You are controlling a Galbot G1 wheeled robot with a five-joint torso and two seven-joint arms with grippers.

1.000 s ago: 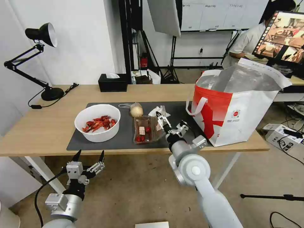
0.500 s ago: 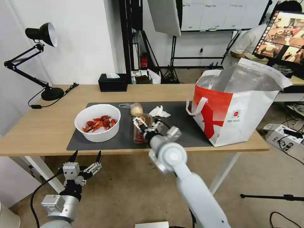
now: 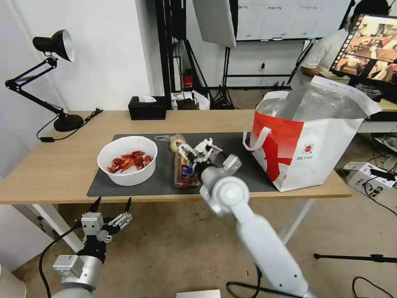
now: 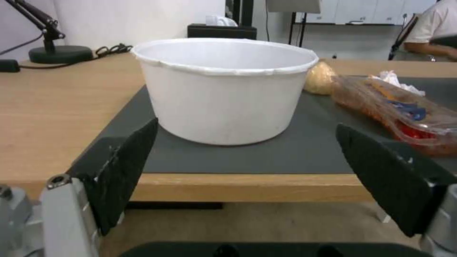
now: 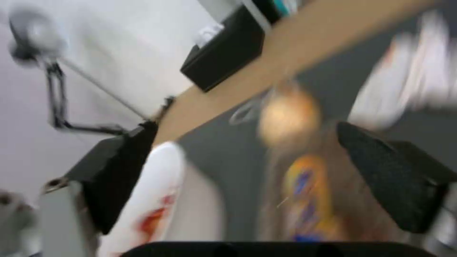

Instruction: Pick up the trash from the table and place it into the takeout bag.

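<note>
Clear plastic tray (image 3: 185,170), lengthwise toward the mat's near edge, lies beneath the right gripper (image 3: 197,152), jaws spread; left gripper (image 3: 111,207) idles open just off the table's near edge.

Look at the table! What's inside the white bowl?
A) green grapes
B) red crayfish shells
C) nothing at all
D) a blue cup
B: from the head camera, the white bowl on the dark mat holds a pile of red crayfish shells.
</note>
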